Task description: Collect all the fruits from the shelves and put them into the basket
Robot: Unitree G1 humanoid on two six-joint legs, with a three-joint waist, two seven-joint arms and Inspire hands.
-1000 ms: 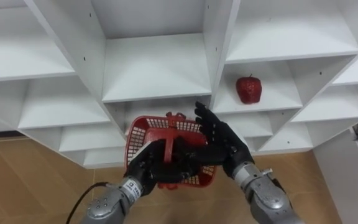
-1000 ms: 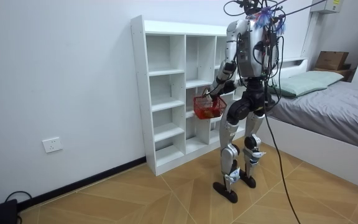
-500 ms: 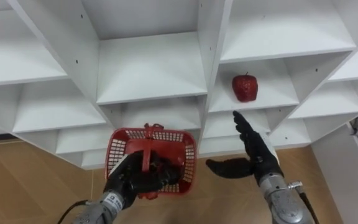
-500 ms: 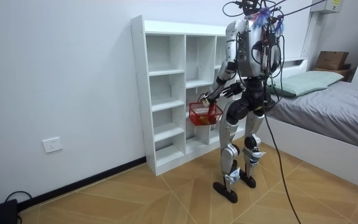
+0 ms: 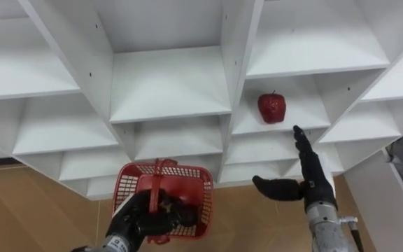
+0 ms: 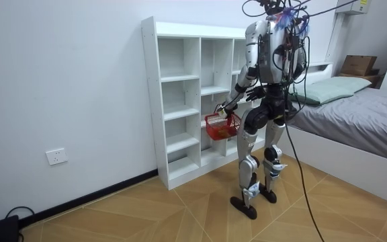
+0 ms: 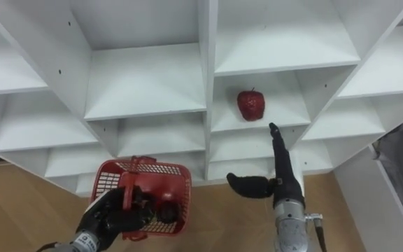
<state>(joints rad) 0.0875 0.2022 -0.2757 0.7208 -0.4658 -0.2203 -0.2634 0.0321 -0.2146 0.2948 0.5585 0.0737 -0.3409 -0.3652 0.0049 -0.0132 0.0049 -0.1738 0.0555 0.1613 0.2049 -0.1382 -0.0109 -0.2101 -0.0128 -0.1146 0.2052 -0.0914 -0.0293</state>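
At the white open-front closet (image 5: 170, 84), standing close in front of it, I'm mid-reach on the pick step. Target is the red apple (image 5: 271, 108), alone on the shelf of the right-of-centre compartment. My right hand (image 5: 312, 185) hangs just below and right of it, not touching. Its fingers are straight and point up at the shelf, thumb splayed wide, holding nothing. Left hand (image 5: 142, 222) is clenched round the handle of the red plastic mesh basket (image 5: 191, 175), carried low in front of the lower shelves. Possibly one reddish fruit in the basket, but the hand covers most of it, can't confirm. Next I'd push the right hand up and forward into that compartment, wrap the apple, then bring it over the basket.
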